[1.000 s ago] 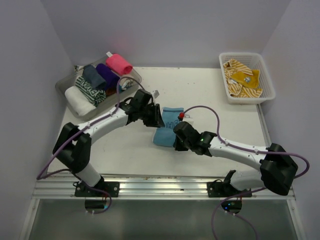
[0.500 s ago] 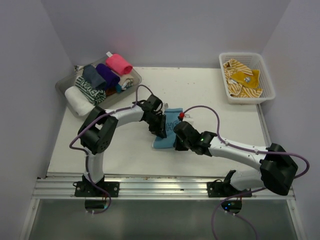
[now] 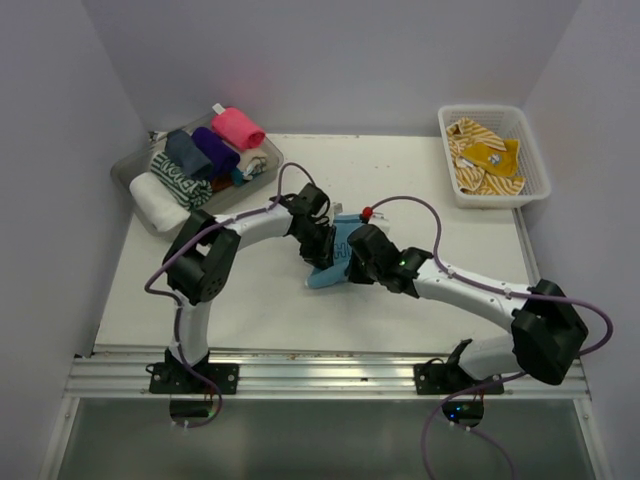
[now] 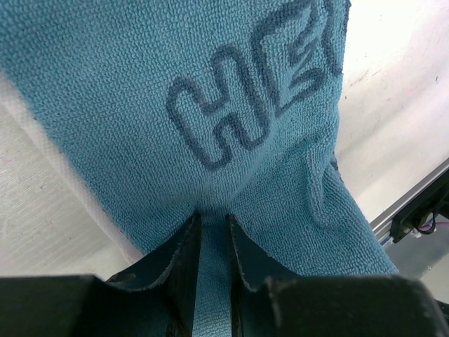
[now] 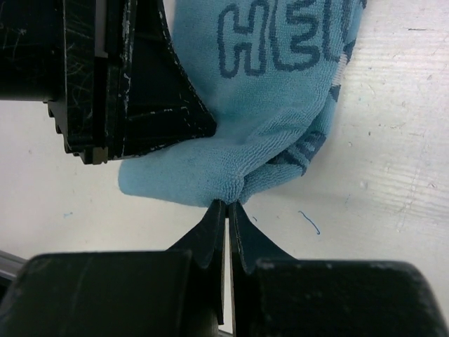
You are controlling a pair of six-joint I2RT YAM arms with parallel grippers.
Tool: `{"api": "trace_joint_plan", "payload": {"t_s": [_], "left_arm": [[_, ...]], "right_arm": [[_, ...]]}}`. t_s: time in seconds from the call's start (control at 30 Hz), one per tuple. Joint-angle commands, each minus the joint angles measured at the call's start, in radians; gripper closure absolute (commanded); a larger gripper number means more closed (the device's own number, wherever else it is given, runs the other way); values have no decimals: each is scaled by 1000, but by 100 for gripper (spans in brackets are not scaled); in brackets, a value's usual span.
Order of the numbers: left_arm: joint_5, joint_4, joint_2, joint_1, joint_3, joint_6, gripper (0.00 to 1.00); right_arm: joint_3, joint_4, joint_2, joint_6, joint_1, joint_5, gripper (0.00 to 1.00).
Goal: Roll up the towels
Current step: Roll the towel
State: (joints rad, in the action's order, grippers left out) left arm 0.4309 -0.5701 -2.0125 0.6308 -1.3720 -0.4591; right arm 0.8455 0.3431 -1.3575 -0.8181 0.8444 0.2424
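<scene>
Where left gripper (image 4: 210, 222) and right gripper (image 5: 226, 206) each pinch it, nearly closed, the dark-lettered light blue terry towel (image 4: 105, 84) puckers.

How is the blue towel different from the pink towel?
The blue towel lies loose and bunched on the table; the pink towel is rolled up tight at the back of the clear tray. The blue towel has dark letters; the pink towel looks plain. The left claw and the right claw pinch the blue towel; no claw touches the pink towel. Both are small soft cloths.
</scene>
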Motion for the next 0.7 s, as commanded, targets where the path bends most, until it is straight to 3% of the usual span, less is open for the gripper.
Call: {"api": "trace_joint_plan", "payload": {"t_s": [0.0, 0.27, 0.37, 0.4, 0.5, 0.67], "left_arm": [[-12, -47, -19, 4, -44, 57, 75], [-37, -106, -8, 4, -96, 105, 72], [-66, -145, 3, 4, -142, 126, 67], [-78, -154, 4, 4, -153, 131, 59], [-115, -191, 6, 3, -200, 148, 50], [-155, -221, 26, -19, -245, 136, 50]], "right_arm": [[53, -26, -40, -3, -13, 28, 100], [47, -93, -81, 3, -90, -3, 100], [52, -111, -97, 0, -113, -26, 100], [55, -118, -101, 0, -120, -38, 100], [69, -122, -121, -7, -140, -52, 100], [84, -124, -158, -18, -172, -89, 100]]}}
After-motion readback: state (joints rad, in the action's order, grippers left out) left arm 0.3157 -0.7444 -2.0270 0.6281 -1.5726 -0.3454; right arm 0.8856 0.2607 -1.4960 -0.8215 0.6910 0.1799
